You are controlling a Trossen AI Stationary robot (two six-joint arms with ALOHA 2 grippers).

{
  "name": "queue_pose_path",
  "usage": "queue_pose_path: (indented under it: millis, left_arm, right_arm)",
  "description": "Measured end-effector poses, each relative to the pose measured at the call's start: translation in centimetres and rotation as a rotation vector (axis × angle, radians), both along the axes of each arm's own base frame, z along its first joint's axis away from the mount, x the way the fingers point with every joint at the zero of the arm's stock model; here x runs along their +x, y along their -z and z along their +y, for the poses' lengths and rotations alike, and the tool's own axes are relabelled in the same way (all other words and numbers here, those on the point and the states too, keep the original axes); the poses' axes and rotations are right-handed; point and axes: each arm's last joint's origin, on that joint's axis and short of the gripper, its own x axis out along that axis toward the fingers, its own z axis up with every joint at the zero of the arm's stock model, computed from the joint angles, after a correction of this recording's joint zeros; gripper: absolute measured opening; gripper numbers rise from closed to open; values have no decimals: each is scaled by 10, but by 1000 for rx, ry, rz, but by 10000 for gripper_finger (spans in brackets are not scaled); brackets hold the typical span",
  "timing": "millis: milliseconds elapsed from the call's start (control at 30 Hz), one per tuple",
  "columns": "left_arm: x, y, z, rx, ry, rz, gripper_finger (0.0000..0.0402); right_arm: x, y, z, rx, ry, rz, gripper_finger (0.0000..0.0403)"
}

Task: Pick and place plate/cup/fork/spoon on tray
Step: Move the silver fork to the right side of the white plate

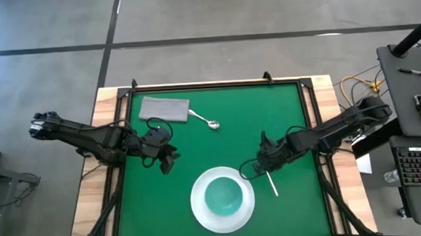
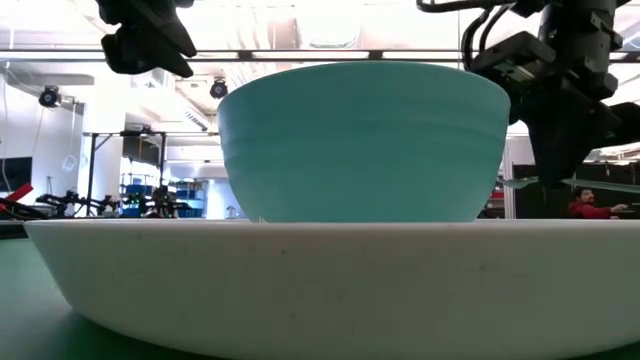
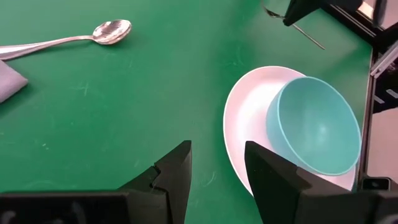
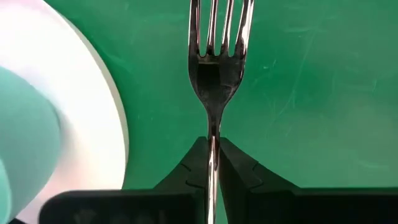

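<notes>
Right gripper (image 4: 213,163) is clamped tight on the fork (image 4: 214,68), fingers pinched on the neck just below the tines, which point forward over bare green mat with the plate's white rim just off to one side. From above, that gripper (image 1: 265,161) sits just beside the plate's right edge, the fork's handle (image 1: 272,183) trailing back toward the desk's near right.

The white plate (image 1: 201,205) lies near the front edge of the green desk (image 1: 282,107), centre, and the teal cup (image 1: 222,195) sits inside it. At table height the cup (image 2: 360,140) fills the picture above the plate's rim (image 2: 330,275).

Left gripper (image 3: 214,171) holds nothing, fingers parted by a modest gap; it sits above open mat left of the plate (image 3: 249,124), cup (image 3: 314,130) off toward the far side of it. In the overhead view it (image 1: 165,158) is well apart from the dishes.

The spoon (image 1: 205,120) lies toward the back, handle running to a folded grey cloth (image 1: 164,107) and probably touching its edge, though that is hard to make out. Wide open mat stretches between spoon and plate and across the right rear.
</notes>
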Motion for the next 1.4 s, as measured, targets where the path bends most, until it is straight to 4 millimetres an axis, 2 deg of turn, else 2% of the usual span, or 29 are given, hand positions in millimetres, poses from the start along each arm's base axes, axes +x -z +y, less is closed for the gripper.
queue_pose_path:
  millis: [767, 1267, 1400]
  left_arm:
    - [0, 0, -1, -20, 17, 3, 134]
    - [0, 0, -1, -17, 20, 3, 134]
    - [0, 0, -1, -18, 19, 3, 134]
  right_arm:
    - [5, 5, 7, 17, 27, -23, 13]
    - [2, 5, 31, 42, 135, -67, 13]
    - [1, 12, 40, 34, 173, -49, 13]
